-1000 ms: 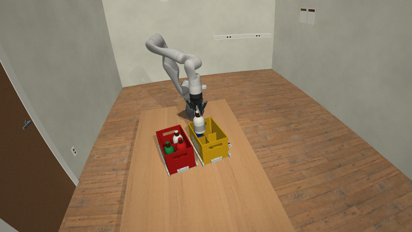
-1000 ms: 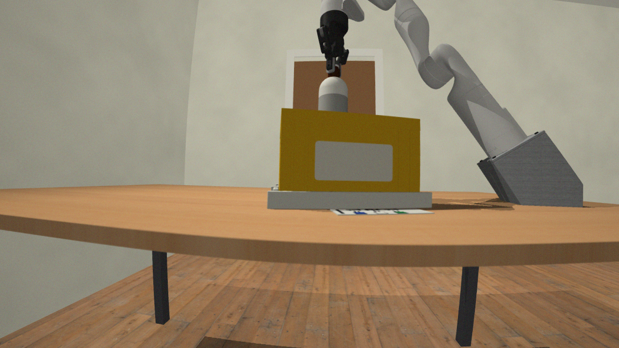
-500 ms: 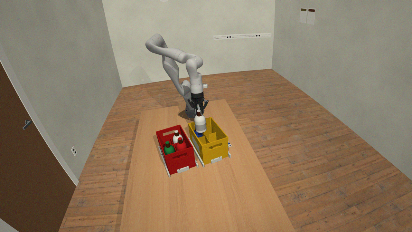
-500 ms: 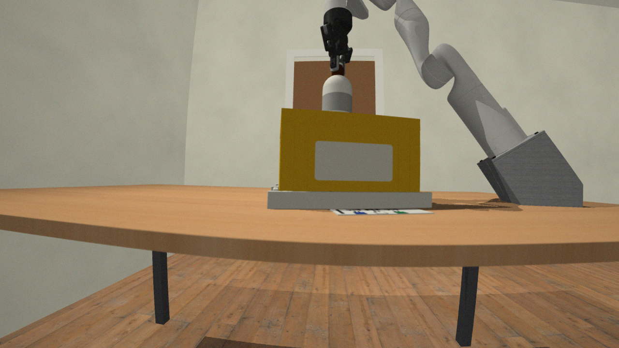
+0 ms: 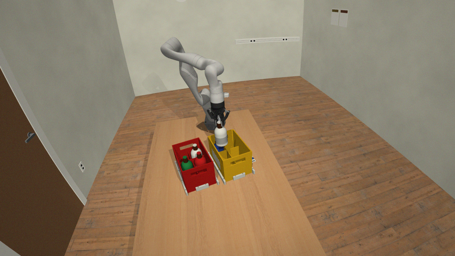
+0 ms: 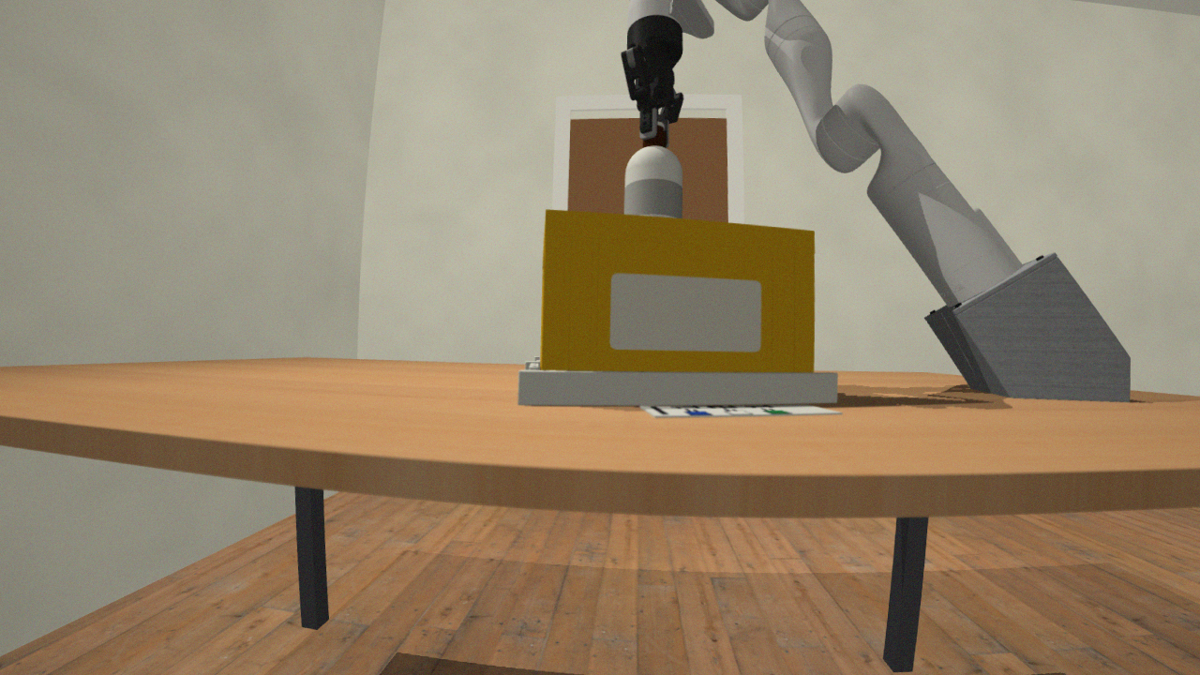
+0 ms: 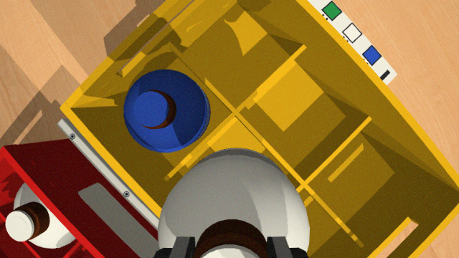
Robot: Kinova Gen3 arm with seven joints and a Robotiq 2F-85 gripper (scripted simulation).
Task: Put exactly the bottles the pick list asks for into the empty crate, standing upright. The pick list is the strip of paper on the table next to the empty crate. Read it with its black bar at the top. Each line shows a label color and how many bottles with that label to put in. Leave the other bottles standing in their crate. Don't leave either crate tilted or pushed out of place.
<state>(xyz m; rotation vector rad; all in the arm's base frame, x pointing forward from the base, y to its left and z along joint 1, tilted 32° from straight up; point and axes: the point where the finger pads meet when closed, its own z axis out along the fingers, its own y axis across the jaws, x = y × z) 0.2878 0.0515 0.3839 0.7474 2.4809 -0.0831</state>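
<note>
Black two-finger gripper (image 5: 219, 122) (image 6: 654, 134) (image 7: 231, 247), partly closed, with a round white bottle (image 5: 220, 137) (image 6: 652, 180) (image 7: 233, 190) held by its brown neck. The bottle is held upright over the left side of a yellow plastic crate (image 5: 236, 168) (image 6: 578, 293) (image 7: 114, 164) with six compartments; in the exterior view its lower end is hidden behind the crate's rim. A blue bottle (image 5: 218, 147) (image 7: 154, 107) is seated upright in the far left compartment.

To the left, just beside, a red plastic crate (image 5: 203, 179) (image 7: 43, 158) is set on the wooden table (image 5: 238, 216) (image 6: 336, 453) (image 7: 430, 36). Three upright bottles can be seen in it — a green bottle (image 5: 187, 165) near left, a red bottle (image 5: 200, 160) near right, and a second white bottle (image 5: 196, 152) (image 7: 19, 226) farther back. Both crates are level, edged by pale grey rails (image 5: 202, 187) (image 6: 678, 388) (image 7: 100, 166).

Right of the yellow crate, a white paper strip (image 5: 253, 160) (image 6: 738, 411) (image 7: 342, 21) is partly hidden by its rim. From the black bar, blue, white and green squares are shown — the counts beside them cannot be told.
</note>
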